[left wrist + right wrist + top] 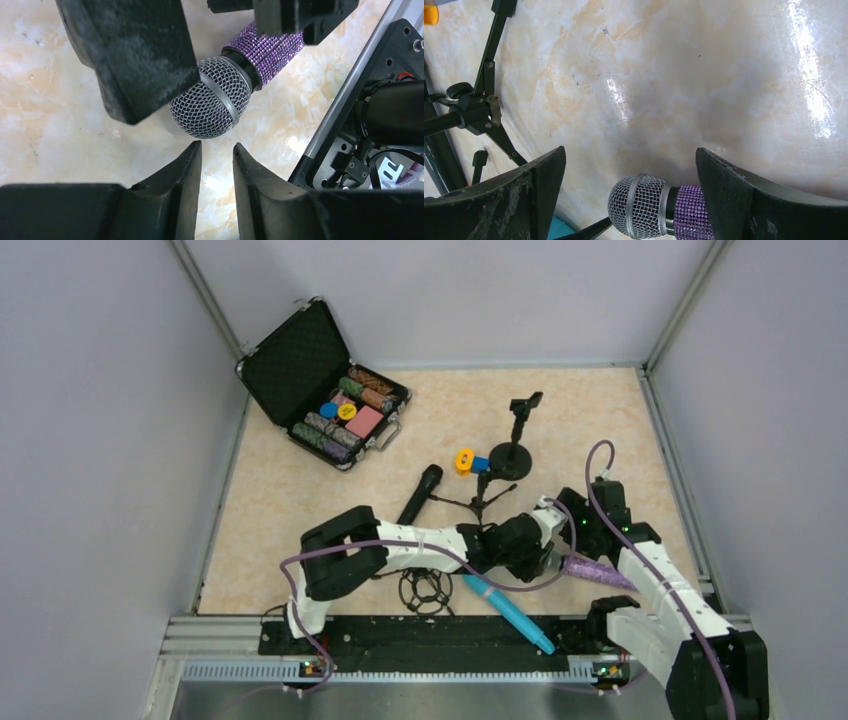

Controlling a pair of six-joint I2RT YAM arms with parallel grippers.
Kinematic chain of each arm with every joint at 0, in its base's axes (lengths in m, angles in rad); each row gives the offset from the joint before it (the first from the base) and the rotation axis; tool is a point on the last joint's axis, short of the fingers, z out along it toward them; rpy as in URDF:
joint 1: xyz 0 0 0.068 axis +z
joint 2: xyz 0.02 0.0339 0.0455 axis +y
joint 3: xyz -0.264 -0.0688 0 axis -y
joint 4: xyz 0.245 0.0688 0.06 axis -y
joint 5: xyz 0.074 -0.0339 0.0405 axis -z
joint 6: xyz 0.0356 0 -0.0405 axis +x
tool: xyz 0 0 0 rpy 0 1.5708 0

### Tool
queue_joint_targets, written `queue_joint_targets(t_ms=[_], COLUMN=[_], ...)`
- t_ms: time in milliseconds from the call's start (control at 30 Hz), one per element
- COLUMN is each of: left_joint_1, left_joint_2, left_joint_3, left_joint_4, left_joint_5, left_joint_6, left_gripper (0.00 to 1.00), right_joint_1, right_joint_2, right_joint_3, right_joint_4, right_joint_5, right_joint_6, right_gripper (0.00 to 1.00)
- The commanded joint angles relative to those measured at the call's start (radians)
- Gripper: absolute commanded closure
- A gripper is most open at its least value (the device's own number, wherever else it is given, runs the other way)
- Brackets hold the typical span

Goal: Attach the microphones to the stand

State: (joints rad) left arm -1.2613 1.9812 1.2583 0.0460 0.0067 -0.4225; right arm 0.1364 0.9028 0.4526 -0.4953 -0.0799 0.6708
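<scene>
The glittery purple microphone (pixel 598 571) lies on the table at the near right; its silver grille (pixel 210 97) points toward my left gripper. My right gripper (pixel 630 152) is wide open and straddles the grille (pixel 639 205), with the purple body (pixel 689 212) by its right finger. My left gripper (pixel 217 147) is slightly open and empty, its tips just short of the grille. The light-blue microphone (pixel 506 611) lies near the front rail. The black microphone (pixel 420 494) lies by the tripod stand (pixel 481 499); its orange end does not show. A round-base stand (pixel 513 454) stands behind.
An open black case (pixel 300 365) of poker chips sits at the back left. An orange and blue piece (pixel 466 461) is by the stands. A black wire ring (pixel 424 589) lies near the front rail (pixel 400 635). Walls close in the table's sides.
</scene>
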Motion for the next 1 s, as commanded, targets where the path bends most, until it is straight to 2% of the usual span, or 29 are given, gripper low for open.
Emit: queue_joint_targets(t_ms=[0, 100, 200, 300, 433, 533, 667, 800, 967], left_joint_1=[-0.003, -0.005, -0.014, -0.041, -0.088, -0.099, -0.102, -0.101, -0.073], left_joint_2=[-0.026, -0.083, -0.146, -0.184, -0.199, -0.174, -0.082, 0.011, 0.089], left_joint_3=[0.006, -0.049, -0.092, -0.100, -0.093, -0.088, -0.035, -0.022, -0.013], left_joint_4=[0.037, 0.056, 0.066, 0.064, 0.101, 0.170, 0.203, 0.302, 0.352], left_joint_5=[-0.036, -0.093, -0.112, -0.096, -0.038, 0.062, 0.102, 0.093, 0.011], left_joint_6=[-0.065, -0.064, -0.028, 0.026, 0.087, 0.089, 0.078, 0.059, -0.012], left_gripper=[0.68, 0.66, 0.58, 0.52, 0.52, 0.54, 0.56, 0.56, 0.58], right_joint_1=[-0.007, -0.007, -0.007, -0.006, -0.006, -0.008, -0.020, -0.056, -0.069], right_joint_2=[0.002, 0.004, 0.006, 0.022, 0.047, 0.049, 0.035, 0.020, 0.013], right_joint_3=[0.039, 0.040, 0.039, 0.044, 0.060, 0.069, 0.079, 0.104, 0.104], right_joint_4=[0.006, 0.009, 0.023, 0.040, 0.044, 0.039, 0.018, -0.028, -0.040], right_joint_5=[0.030, 0.035, 0.033, 0.024, 0.011, 0.013, 0.022, 0.066, 0.052], right_joint_6=[0.016, 0.015, 0.018, 0.018, 0.004, -0.005, -0.015, -0.045, -0.038], right_gripper=[0.01, 0.01, 0.01, 0.01, 0.01, 0.01, 0.01, 0.01, 0.01])
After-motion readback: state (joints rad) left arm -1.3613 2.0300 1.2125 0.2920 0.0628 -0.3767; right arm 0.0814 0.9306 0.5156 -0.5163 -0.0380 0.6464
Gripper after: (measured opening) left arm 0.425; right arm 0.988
